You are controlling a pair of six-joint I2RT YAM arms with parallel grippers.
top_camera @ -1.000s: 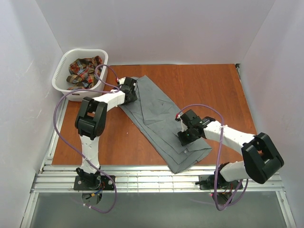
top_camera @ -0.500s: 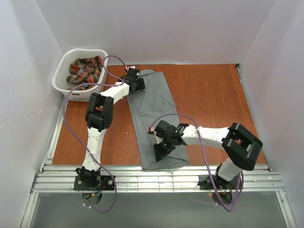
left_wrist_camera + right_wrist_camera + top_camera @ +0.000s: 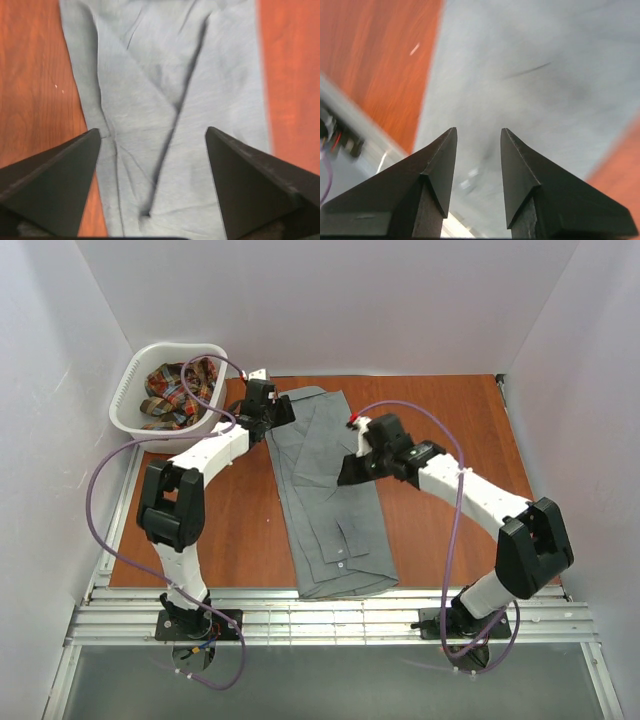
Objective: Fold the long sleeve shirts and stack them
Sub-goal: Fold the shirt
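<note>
far left corner first: the white laundry basket sits at the back of the desk, and the plaid shirt is bunched up inside it, red, green and yellow all crumpled together.

moving right, the left arm reaches out past the basket, and the left pincer hangs over the far left corner of the grey shirt. from the left wrist, the left pincer is spread wide apart with nothing between its fingers, and the grey shirt lies flat below with a long diagonal crease running across it. whether the fingertips touch the cloth, i cannot tell.

centre of the desk now: the grey shirt is folded into a long narrow strip, running from the far side down to the near edge, with a buttoned cuff showing on top near the near end.

on to the right: the right pincer is over the right edge of the strip, about midway along it. the right wrist view is blurred, but the right pincer shows a narrow gap between its fingers, gripping nothing, with grey cloth beneath and bare desk off to the side.
</note>
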